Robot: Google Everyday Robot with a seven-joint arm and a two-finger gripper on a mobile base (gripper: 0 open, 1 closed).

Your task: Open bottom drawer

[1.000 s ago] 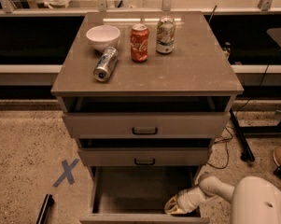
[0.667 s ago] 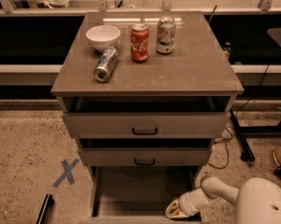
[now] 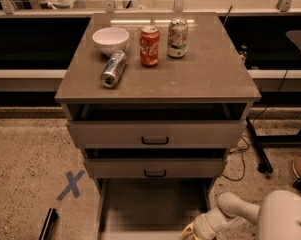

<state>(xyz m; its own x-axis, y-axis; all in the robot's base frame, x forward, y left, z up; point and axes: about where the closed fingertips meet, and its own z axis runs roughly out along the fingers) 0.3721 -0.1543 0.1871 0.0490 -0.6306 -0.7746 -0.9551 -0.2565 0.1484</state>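
The one camera looks from high up on the near side of the cabinet (image 3: 115, 134), facing it squarely and tilted steeply down, so the tabletop (image 3: 215, 69) shows as a broad slab narrowing toward the far side. It sits fairly near: the cabinet fills the middle of the view, with floor (image 3: 25, 159) showing on the left and right. The pulled-out bottom drawer (image 3: 150, 204) runs off the near edge. The robot's arm (image 3: 240, 209) enters from the near right corner, and the gripper (image 3: 192, 231) sits at the near edge, over the drawer's right side.
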